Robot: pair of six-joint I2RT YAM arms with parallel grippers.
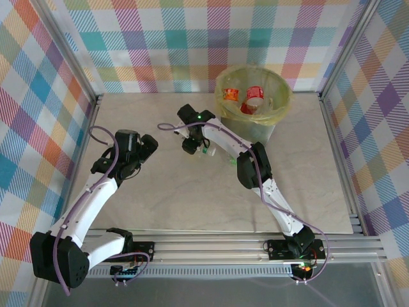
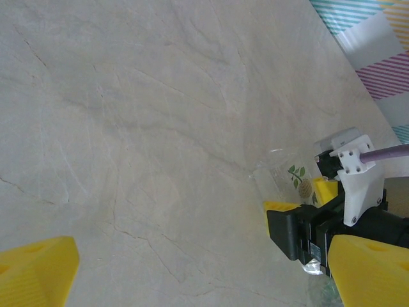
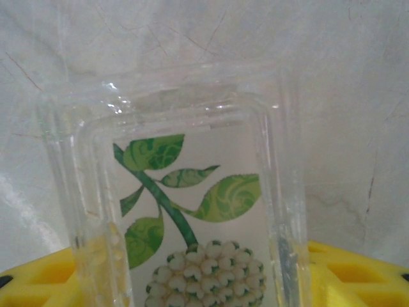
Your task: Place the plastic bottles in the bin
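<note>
Grip closing on a small clear plastic bottle with a green leaf label [image 3: 192, 211]

The right gripper [image 1: 201, 150] reaches down to the pale marble-patterned table [image 1: 160, 204]. Its yellow fingers [image 3: 358, 275] are closing on both sides of that bottle, just beside the round grey-green bin lined with a translucent yellow bag [image 1: 221, 89]. Two bottles with red and orange labels [image 1: 254, 96] lie inside the bin. The left gripper [image 1: 148, 146] hovers off to the left, fingers spread wide, holding nothing.
</note>
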